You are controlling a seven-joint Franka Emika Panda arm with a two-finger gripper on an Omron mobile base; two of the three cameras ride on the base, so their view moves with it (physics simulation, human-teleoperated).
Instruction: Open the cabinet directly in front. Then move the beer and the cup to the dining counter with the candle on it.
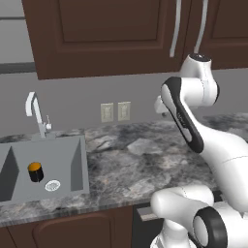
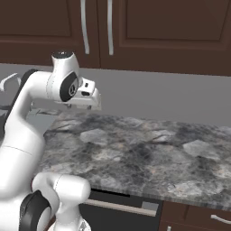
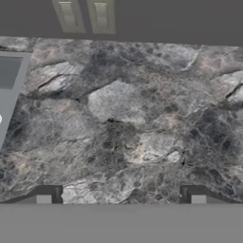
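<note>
The dark brown wall cabinet [image 1: 106,34] hangs over the worktop with both raised-panel doors shut. Its two long silver bar handles [image 2: 84,27] meet at the middle seam. My gripper [image 3: 121,197] is open and holds nothing, and its fingertips [image 3: 47,195] stand wide apart over bare marbled stone. The hand [image 2: 86,95] hovers above the worktop, well below the cabinet's bottom edge and just under the handles. The beer, the cup, the dining counter and the candle are out of view.
A grey marbled worktop [image 1: 135,160] runs along the wall. At its left is a steel sink [image 1: 77,160] with a faucet [image 1: 36,114] and a black-and-orange cylinder [image 1: 35,172] in the basin. Two wall outlets [image 1: 116,111] sit on the backsplash.
</note>
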